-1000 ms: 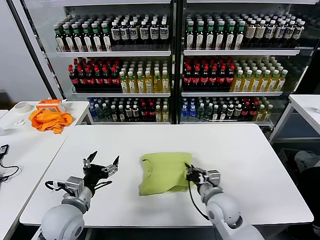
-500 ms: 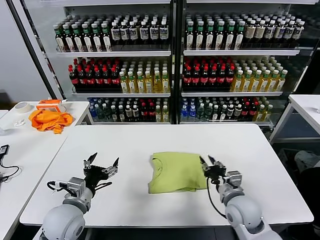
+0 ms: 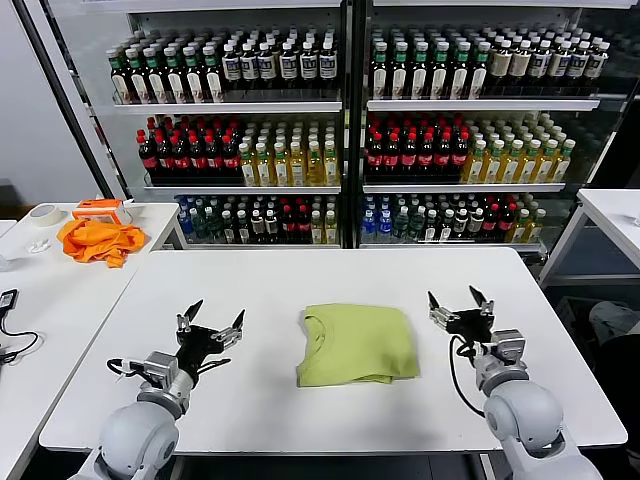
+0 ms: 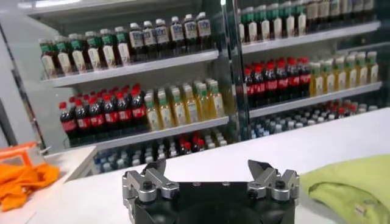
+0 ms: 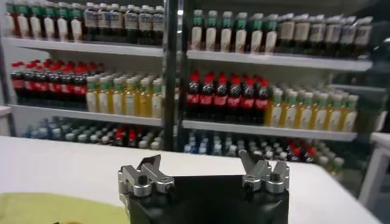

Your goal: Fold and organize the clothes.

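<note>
Nearest, the left gripper (image 3: 211, 325) hovers with jaws spread over the white surface (image 3: 300, 280), holding nothing. The right gripper (image 3: 459, 305) likewise stands spread and empty, just beside the folded lime-green cotton T-shirt (image 3: 355, 345), which lies between them at mid-surface. Farther off, shelves of bottles (image 3: 340, 130) fill the background.

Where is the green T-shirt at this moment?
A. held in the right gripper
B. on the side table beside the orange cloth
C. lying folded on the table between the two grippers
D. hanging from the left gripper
C: the green T-shirt lies folded on the table, with the open left gripper and open right gripper apart from it on either side.
</note>
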